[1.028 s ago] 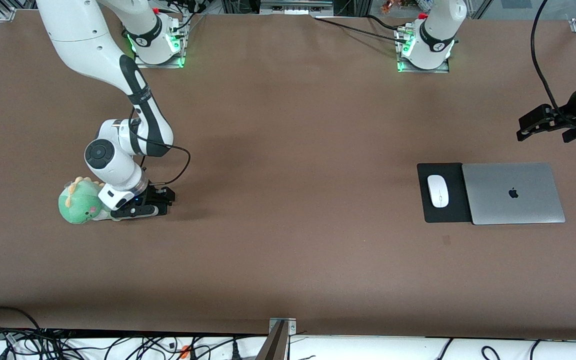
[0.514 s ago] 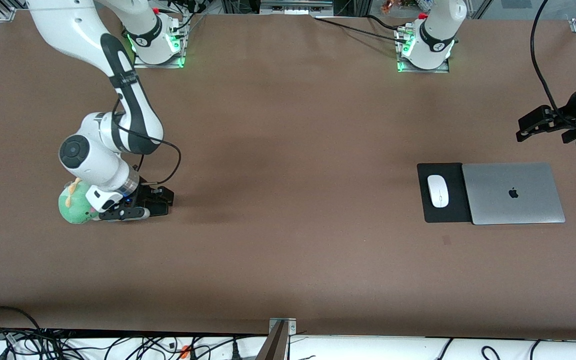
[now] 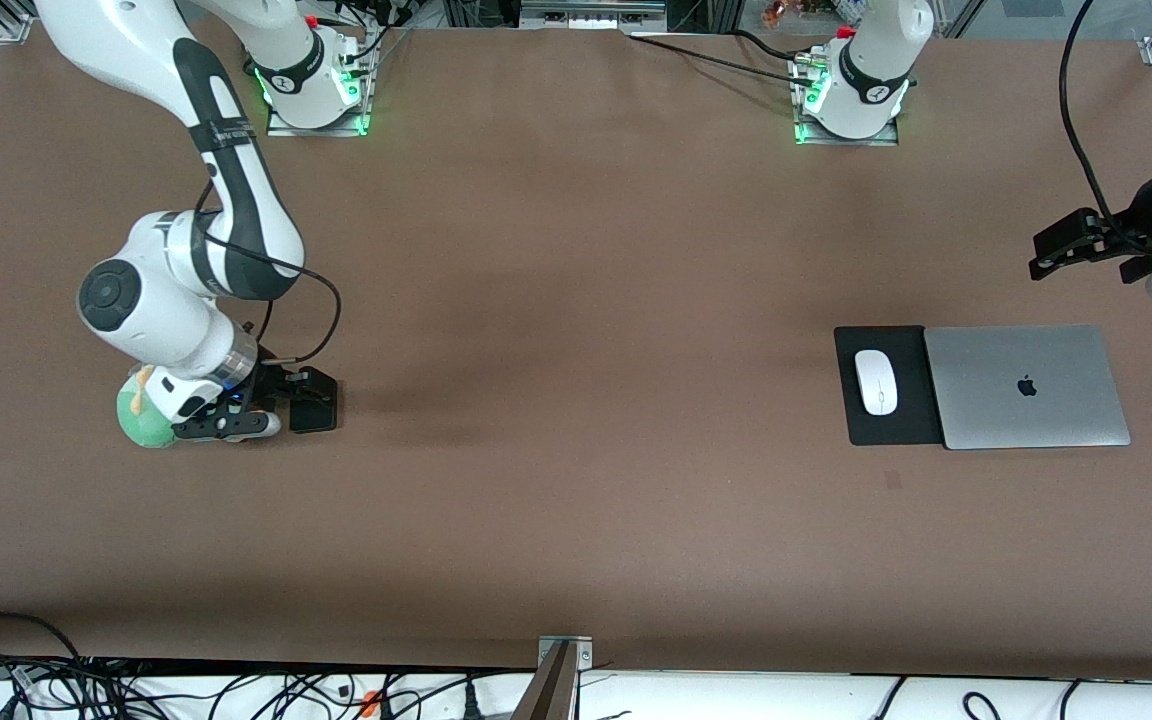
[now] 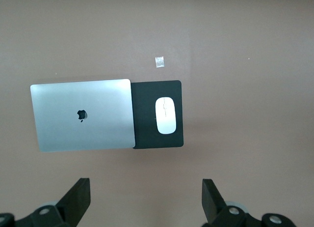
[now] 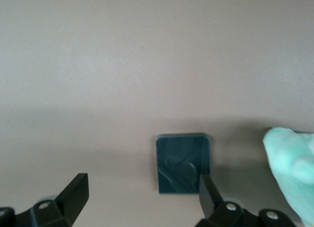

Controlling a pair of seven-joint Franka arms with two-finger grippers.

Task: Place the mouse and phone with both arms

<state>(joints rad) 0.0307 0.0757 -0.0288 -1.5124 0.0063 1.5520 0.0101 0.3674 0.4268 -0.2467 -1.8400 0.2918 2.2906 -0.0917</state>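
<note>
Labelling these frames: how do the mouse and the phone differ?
The mouse is white and oval; the phone is black, flat and rectangular. The mouse rests on a black pad beside the laptop; the phone lies on the bare table beside a green plush toy, near the right claw. Neither is gripped.
</note>
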